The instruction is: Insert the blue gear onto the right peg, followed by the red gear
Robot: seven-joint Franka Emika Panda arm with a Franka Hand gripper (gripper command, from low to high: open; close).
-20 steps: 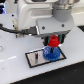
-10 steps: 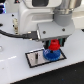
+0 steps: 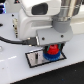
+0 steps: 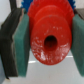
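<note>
Your gripper (image 3: 52,46) is clamped on the red gear (image 3: 51,49); in the wrist view the green pads (image 4: 21,45) press both sides of the red gear (image 4: 50,37), its centre hole open and dark. In the exterior view the red gear sits directly above the blue gear (image 3: 51,56), touching or nearly so; you cannot tell which. The blue gear lies on the grey, black-rimmed plate (image 3: 35,60), toward the plate's 3 o'clock end. Only a sliver of blue (image 4: 26,2) shows behind the red gear in the wrist view. The right peg is hidden under the gears. The plate rests on a white table (image 3: 15,70).
</note>
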